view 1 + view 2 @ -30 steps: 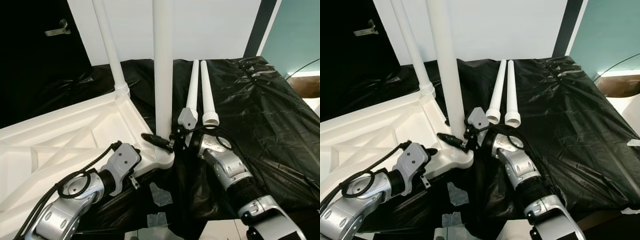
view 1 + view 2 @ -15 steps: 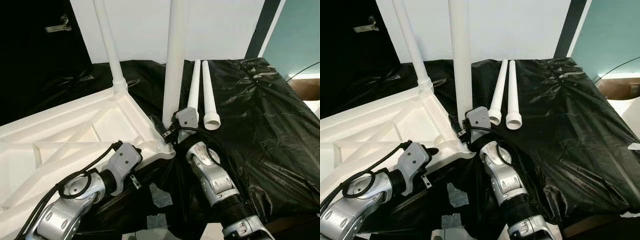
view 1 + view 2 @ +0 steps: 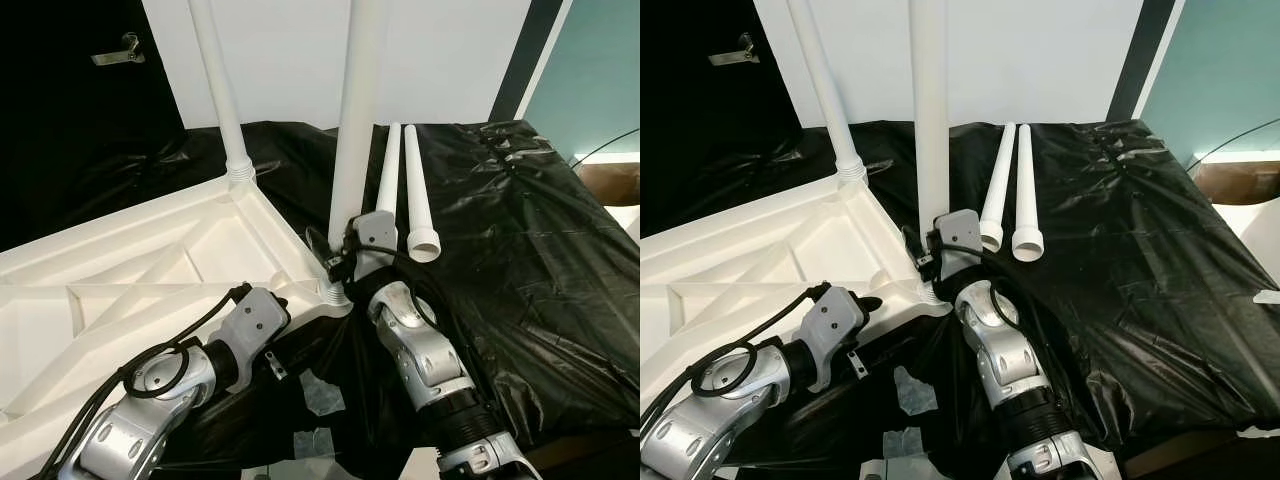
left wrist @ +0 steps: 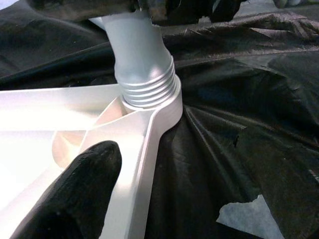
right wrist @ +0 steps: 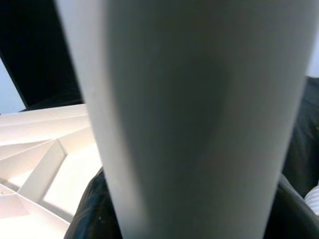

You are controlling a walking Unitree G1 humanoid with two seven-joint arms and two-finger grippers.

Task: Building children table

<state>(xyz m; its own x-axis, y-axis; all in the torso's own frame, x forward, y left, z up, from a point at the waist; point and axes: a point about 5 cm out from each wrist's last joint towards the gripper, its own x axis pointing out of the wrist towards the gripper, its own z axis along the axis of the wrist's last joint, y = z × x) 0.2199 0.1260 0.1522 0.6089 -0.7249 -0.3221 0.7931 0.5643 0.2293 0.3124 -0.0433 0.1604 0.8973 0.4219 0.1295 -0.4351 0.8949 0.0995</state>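
A white table top (image 3: 120, 270) lies upside down on black sheeting, ribs facing up. Two white legs stand in its corners: a far leg (image 3: 222, 90) and a near leg (image 3: 355, 110). The near leg's threaded base (image 4: 147, 89) sits in the corner socket. My right gripper (image 3: 333, 262) is shut on that leg just above the socket, with black fingers (image 5: 92, 211) on either side. My left gripper (image 3: 870, 300) grips the table top's rim near the same corner; one finger (image 4: 84, 189) lies on the rim, the other is hidden below. Two loose legs (image 3: 403, 190) lie side by side.
Crinkled black plastic sheeting (image 3: 520, 250) covers the work surface. Scraps of pale tape (image 3: 320, 390) lie near its front edge. A white wall and a dark door with a handle (image 3: 115, 55) stand behind. A brown box (image 3: 612, 175) sits at the right.
My right gripper, already round the near leg's base, swung from the leg's right side toward its front. The view has shifted a little. My left arm has held its place.
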